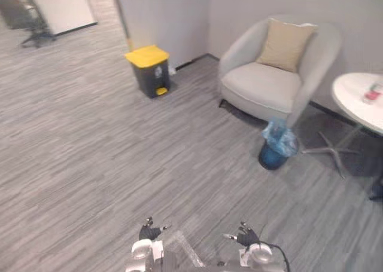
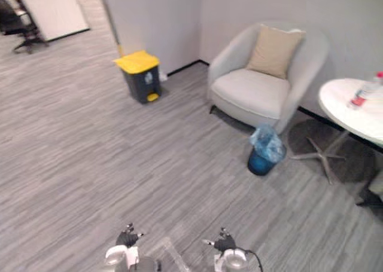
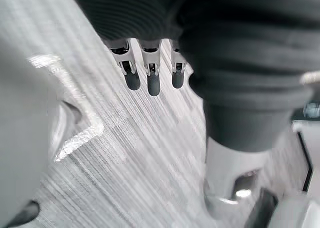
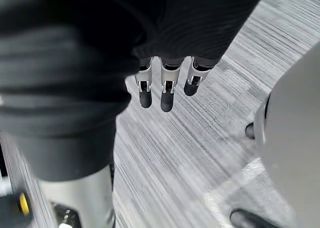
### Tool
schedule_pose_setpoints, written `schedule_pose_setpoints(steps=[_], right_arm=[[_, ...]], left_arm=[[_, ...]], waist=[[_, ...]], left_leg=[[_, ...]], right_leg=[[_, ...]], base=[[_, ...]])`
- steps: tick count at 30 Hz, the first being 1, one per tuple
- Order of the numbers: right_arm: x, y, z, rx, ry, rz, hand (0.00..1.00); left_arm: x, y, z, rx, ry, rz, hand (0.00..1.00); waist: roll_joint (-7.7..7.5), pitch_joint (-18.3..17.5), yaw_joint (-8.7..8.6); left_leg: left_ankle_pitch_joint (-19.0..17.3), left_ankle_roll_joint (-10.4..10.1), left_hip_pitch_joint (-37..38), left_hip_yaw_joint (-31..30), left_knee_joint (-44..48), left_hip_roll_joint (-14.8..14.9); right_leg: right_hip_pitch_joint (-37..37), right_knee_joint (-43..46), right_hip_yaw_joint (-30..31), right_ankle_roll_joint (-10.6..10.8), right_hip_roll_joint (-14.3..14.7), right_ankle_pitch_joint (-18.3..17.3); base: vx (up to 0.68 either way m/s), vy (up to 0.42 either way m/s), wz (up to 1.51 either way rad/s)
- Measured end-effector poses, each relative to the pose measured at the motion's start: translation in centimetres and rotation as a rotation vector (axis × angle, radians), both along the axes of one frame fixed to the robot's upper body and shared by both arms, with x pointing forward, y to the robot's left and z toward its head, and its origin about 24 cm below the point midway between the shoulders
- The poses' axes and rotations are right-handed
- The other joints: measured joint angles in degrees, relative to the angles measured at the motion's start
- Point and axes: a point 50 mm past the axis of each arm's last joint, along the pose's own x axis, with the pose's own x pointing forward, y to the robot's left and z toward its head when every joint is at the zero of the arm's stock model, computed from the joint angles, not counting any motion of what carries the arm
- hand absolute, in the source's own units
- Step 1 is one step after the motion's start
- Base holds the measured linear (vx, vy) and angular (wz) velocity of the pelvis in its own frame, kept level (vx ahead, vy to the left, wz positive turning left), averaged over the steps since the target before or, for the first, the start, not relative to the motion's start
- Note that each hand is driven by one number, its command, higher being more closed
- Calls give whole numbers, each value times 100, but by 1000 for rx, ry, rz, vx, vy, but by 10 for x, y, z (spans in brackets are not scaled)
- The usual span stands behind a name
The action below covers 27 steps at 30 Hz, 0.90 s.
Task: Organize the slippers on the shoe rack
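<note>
Beyond the right hand [image 1: 246,237], a blue wastebasket [image 1: 271,159] holds a bag [image 1: 280,137].

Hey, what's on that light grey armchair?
A tan cushion leans upright against the backrest of the armchair; the seat in front of it is bare. Anything behind the cushion is covered.

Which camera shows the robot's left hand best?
The left wrist view: there the left hand is close up, its silver dark-tipped fingers straight and holding nothing. The two eye views show it small, at the bottom edge.
</note>
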Motion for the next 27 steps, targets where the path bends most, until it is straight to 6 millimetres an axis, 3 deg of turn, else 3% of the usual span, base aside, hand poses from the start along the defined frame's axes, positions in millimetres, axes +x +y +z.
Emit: schedule_pose_setpoints(steps=[3,7,8,10,11,12,14,16,18,22,27], right_arm=[[-7,10,-2,26,15,15,0],[-4,13,-1,47,5,13,0],[-2,14,0,49,-3,14,0],[0,15,1,51,-15,13,0],[-1,14,1,48,-12,11,0],[0,12,1,45,-17,6,0],[-1,3,1,27,-16,-11,0],[-5,-11,-3,-3,23,-30,0],[-11,-28,-5,-34,53,-64,0],[-27,-49,-9,-70,116,-140,0],[-28,-50,-10,-62,115,-188,0]], left_arm=[[-3,7,0,20,5,-3,0],[-4,6,0,18,9,-5,0],[-4,5,-1,16,9,-6,0],[-5,2,-1,8,13,-6,0],[-6,0,-2,2,18,-6,0],[-6,-3,-3,-6,23,-8,0],[-5,-7,-4,-17,26,-22,0],[-8,-15,-6,-28,44,-61,0],[-9,-17,-7,-26,53,-85,0],[-10,-11,-7,-5,62,-100,0],[-10,0,-8,23,73,-102,0]], waist=[[-251,-134,-11],[-206,-120,-16],[-169,-99,-32],[-116,-64,-38],[-92,-64,-69],[-97,-74,-89],[-2,-93,-105],[150,-179,-78],[207,-218,-59],[189,-202,-24],[99,-53,-22]], left_leg=[[-58,225,358,713,-290,-164],[-63,303,686,1482,-605,-134],[-62,303,774,1657,-652,-71],[-60,302,969,2022,-729,51],[-61,299,1026,2100,-727,106],[-61,297,1087,2068,-712,134],[-45,279,1097,1971,-718,197],[57,189,1040,1817,-737,342],[199,184,991,1639,-779,341],[281,176,997,1495,-890,295],[274,170,1067,1383,-1017,275]], right_leg=[[-93,12,185,148,-264,15],[-431,260,25,228,-273,142],[-485,273,-406,193,-325,189],[-491,352,-2112,-2,-674,130],[-462,358,-2684,-67,-809,144],[-440,328,-2881,-145,-780,203],[-348,77,-2897,-212,-595,278],[-43,-632,-2836,-239,-345,636],[235,-1351,-2788,-242,-222,999],[491,-2092,-2656,-256,-152,1446],[574,-2364,-2578,-253,-131,1684]], base=[[82,283,-121],[38,139,-106],[44,25,-78],[69,-9,-77],[113,-80,-39],[117,-93,-19],[87,-86,-9],[77,-85,-16],[22,-48,-11],[-10,5,-14],[-89,11,-9]])
